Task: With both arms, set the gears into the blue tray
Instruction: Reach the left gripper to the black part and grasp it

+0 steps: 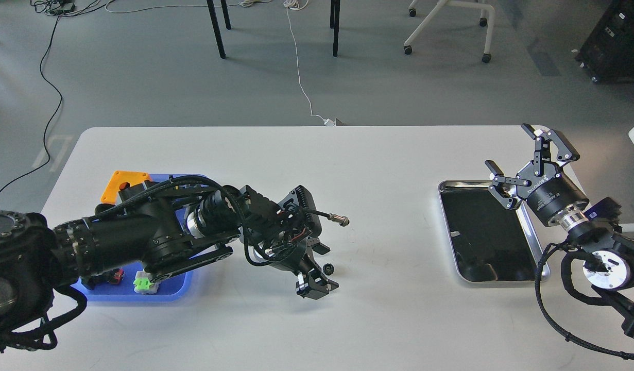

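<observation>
Left claw (pixel 321 268) hangs low over the white table (pixel 347 154), fingers spread either side of a small black gear (pixel 328 268) that lies on the tabletop just right of the blue tray (pixel 172 293); whether they touch it I cannot tell. Much of that tray sits under the left arm, with orange, red and green parts inside. Far right of the tray, the right claw (pixel 523 159) gapes wide and empty above the silver tray (pixel 450 237). Bare tabletop lies between the trays.
</observation>
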Robot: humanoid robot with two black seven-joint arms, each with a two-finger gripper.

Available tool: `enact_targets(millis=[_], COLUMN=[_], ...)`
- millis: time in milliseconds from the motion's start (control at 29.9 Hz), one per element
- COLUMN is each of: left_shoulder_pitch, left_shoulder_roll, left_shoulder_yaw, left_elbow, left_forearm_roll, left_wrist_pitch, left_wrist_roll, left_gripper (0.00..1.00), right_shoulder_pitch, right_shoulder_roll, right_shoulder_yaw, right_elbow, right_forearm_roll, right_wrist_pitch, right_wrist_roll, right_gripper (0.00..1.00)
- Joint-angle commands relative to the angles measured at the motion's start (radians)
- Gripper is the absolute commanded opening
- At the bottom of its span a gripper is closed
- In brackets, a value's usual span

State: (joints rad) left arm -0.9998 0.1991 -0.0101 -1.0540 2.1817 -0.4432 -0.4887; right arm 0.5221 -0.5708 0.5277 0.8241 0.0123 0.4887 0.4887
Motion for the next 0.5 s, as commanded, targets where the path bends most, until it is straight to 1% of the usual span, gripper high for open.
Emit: enact_targets(millis=[0, 100, 468], left_shoulder_pitch=[0.001, 0.003, 0.021], left_shoulder_roll=[-0.001, -0.003, -0.007], left_shoulder_yaw=[-0.001, -0.001, -0.001], left_elbow=[0.003, 0.003, 0.015], left_forearm_roll=[0.000, 0.000, 0.000], left_wrist_pitch=[0.000, 0.000, 0.012], left_wrist_roll=[0.000, 0.000, 0.000], left_gripper=[0.61, 0.56, 0.56], right_shoulder_pitch=[-0.001, -0.001, -0.001], right_shoulder_roll=[-0.001, -0.001, -0.001], right_shoulder_yaw=[0.000, 0.000, 0.000], right_elbow=[0.000, 0.000, 0.000], right_forearm_roll=[0.000, 0.000, 0.000], right_wrist_pitch=[0.000, 0.000, 0.000], right_wrist_roll=[0.000, 0.000, 0.000], right_gripper=[0.97, 0.97, 0.97])
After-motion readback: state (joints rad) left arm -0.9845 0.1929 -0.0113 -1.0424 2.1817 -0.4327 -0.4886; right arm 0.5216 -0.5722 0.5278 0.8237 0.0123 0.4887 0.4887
